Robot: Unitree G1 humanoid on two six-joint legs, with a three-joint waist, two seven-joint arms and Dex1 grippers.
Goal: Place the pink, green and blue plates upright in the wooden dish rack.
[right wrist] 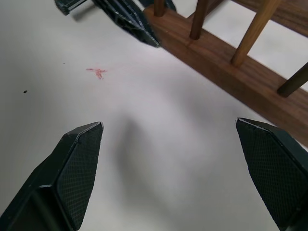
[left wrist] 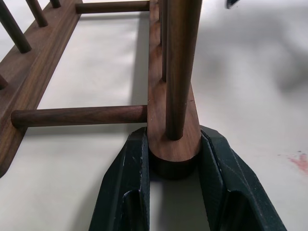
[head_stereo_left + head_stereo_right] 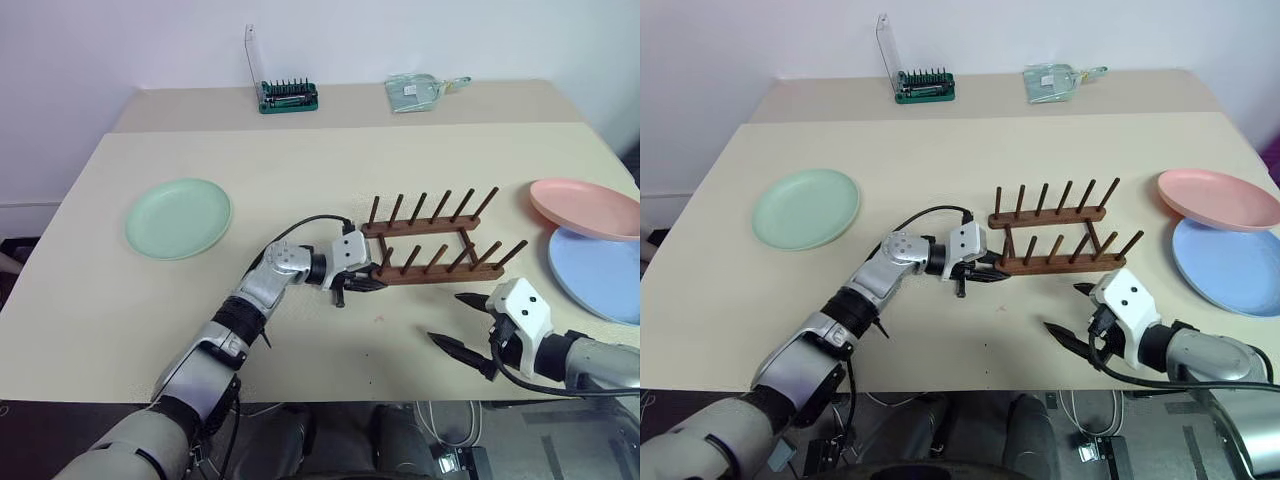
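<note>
Gripping the near end of the wooden dish rack (image 3: 435, 242) with the left gripper (image 2: 174, 159), jaws clenched on the rounded tip of the front rail, right under the first peg. Looks like a step to shift or straighten the rack before any plate goes in, so best done slowly. Keep the hold snug on that rail. Slide the rack flat along the table (image 3: 300, 170), no lifting at one end, or the thin pegs could tip over. Pull in a straight line and stop once the rack sits square and easy to reach. Watch the right gripper (image 3: 460, 322), waiting just in front of the rack with jaws spread wide and nothing inside; keep well out of its way. Mind the plates too. Green plate (image 3: 178, 217) lying flat far off on the left side of the table. Pink plate (image 3: 586, 207) on the right side, resting partly on top of the blue plate (image 3: 598, 275), both near the right end of the rack but not touching. No plate standing in the rack yet. Steer the rack away from that pile to avoid a bump.
</note>
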